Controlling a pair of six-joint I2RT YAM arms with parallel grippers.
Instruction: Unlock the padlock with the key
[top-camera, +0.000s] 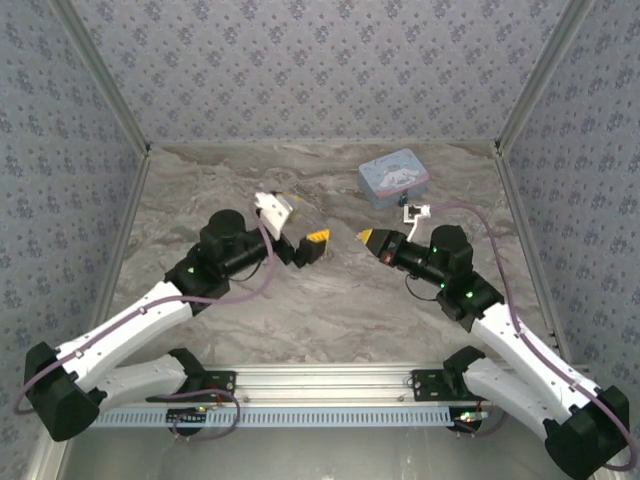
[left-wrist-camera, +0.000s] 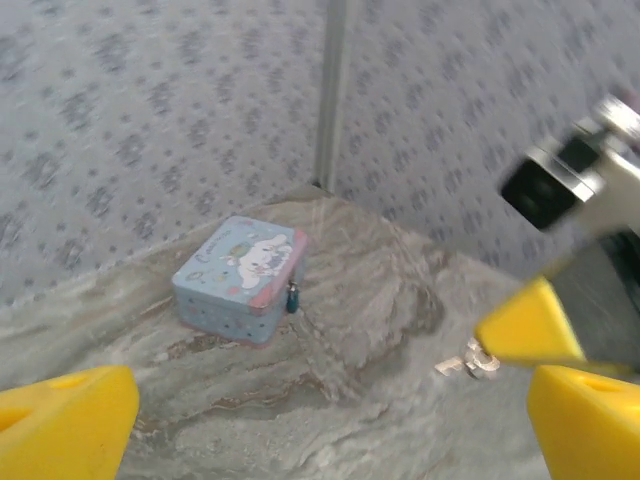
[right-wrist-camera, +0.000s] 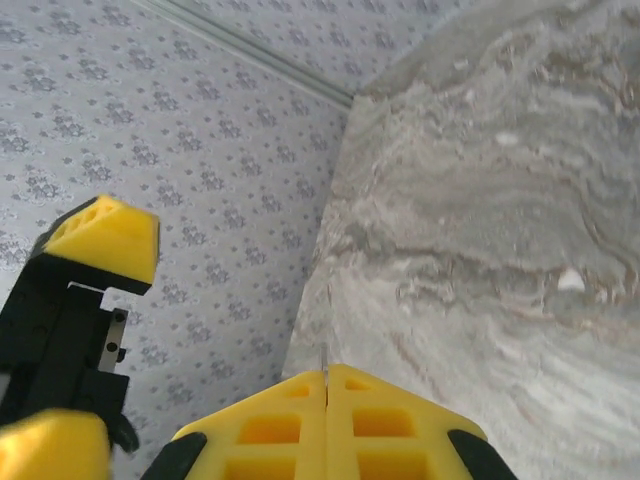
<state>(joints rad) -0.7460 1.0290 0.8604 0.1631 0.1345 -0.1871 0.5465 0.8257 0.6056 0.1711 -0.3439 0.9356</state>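
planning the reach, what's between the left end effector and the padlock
Nothing: in the left wrist view the marble table between the left end effector and the padlock on the front of the tin is bare.

Lab test cell: marble-look tabletop (top-camera: 300, 310), patterned wallpaper panels (top-camera: 300, 60) in metal framing, aluminium mounting rail (top-camera: 320, 385) held arms.
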